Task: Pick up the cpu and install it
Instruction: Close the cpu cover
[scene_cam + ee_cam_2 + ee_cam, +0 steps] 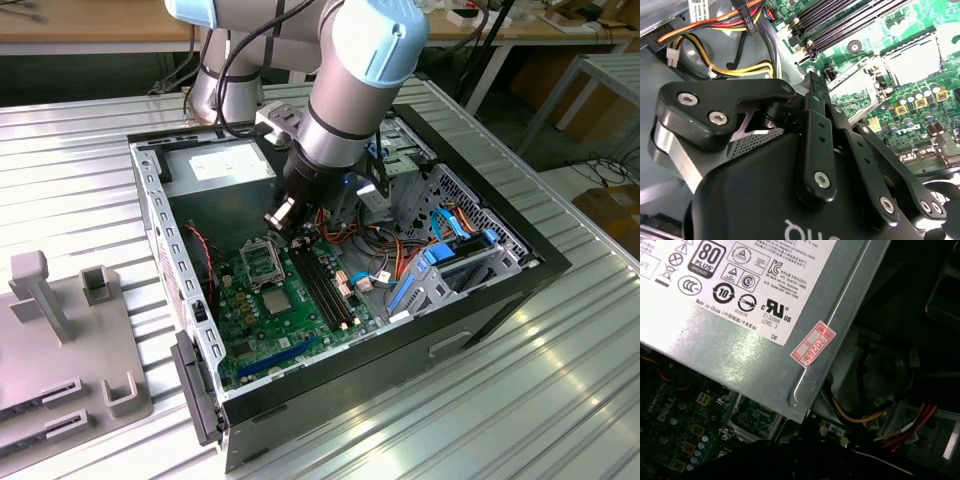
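1. One grey fixture (60,340) sits on the ribbed metal table (500,400), at the exterior view's left, just beside the case. It has one tall post and some smaller blocks.
2. One open black PC case (480,300) lies on its side on the table, with one green board (270,320) flat on its floor.
3. On the board: one grey square chip (278,303), one silver-grey square-framed socket (262,262) just beyond it, and a bank of black memory slots (325,285) alongside. Exact slot count is unclear.
4. Two blue plastic brackets (440,260) stand in the drive bay at the exterior view's right.
5. One arm (345,90) reaches down into the case. Its gripper (285,218) hangs above the board, near the socket's far side and apart from it.
6. Claw opening and load: closed and empty.
7. cpu: can't pin it down. In the second wrist view a pale square face lies inside the socket frame (912,62), beyond the gripper (812,82). I can't tell whether that is it.
8. One silver power supply (225,165) sits at the far end of the case, with one red sticker (813,344) on it. A yellow, red and orange wire bundle (875,415) runs beside it.
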